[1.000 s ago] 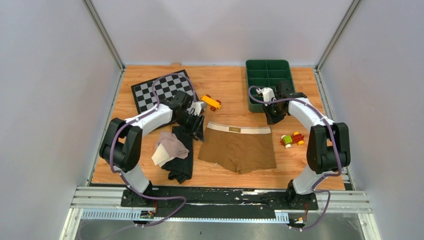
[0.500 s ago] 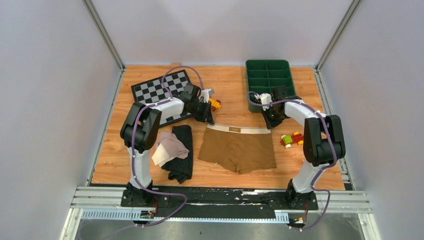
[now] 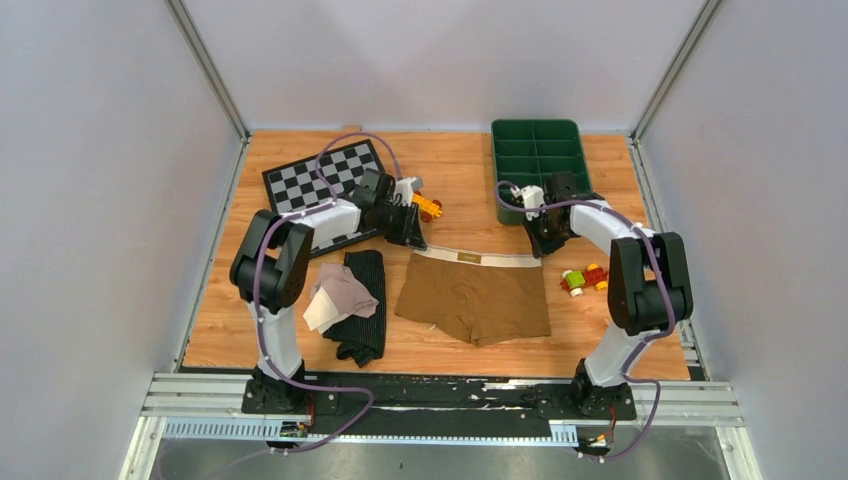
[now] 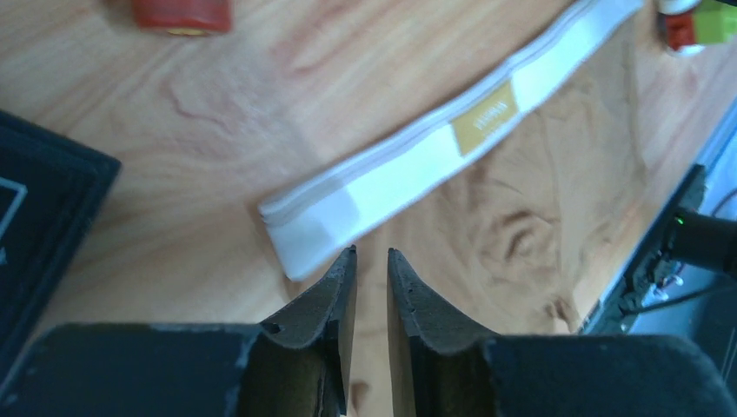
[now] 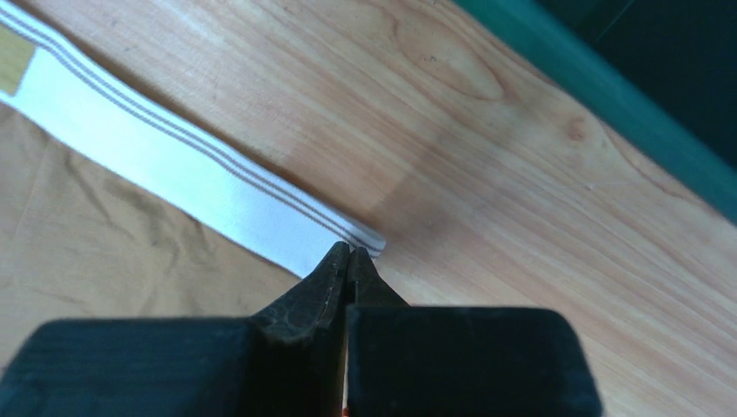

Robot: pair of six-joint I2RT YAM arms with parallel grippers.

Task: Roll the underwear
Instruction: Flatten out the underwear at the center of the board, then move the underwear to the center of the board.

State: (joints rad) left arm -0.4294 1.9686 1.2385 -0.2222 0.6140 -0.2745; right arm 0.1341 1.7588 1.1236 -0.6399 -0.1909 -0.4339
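Underwear: the tan-brown underwear (image 3: 475, 300) lies flat at mid-bench, cream waistband (image 3: 478, 259) on the far side; the black pair (image 3: 368, 312) and pink-beige pair (image 3: 342, 292) are heaped just to its left.
Change: within the last second the left arm swung off the black pair to the waistband's left end, while the right arm stayed at the right end.
Meaning: both waistband corners are now covered, so the first roll looks about to begin. No turn of cloth has been made yet.
Left corner: the left jaws are narrowly parted with tan-brown cloth showing between them. The corner sits just beside their tips, not grasped.
Right corner: the right jaws are clenched at the waistband's end. I cannot tell whether any cloth is pinched.
Edges: the green tray (image 3: 495, 170) is just beyond the right jaws and the orange toy car (image 3: 424, 205) just beyond the left. The toy blocks (image 3: 584, 278) are near the right side and the checkerboard mat (image 3: 320, 178) is far left.
Room: bare bench (image 3: 450, 160) lies beyond the waistband, with a narrower strip at the near hem. Rolling toward the arms looks clear.
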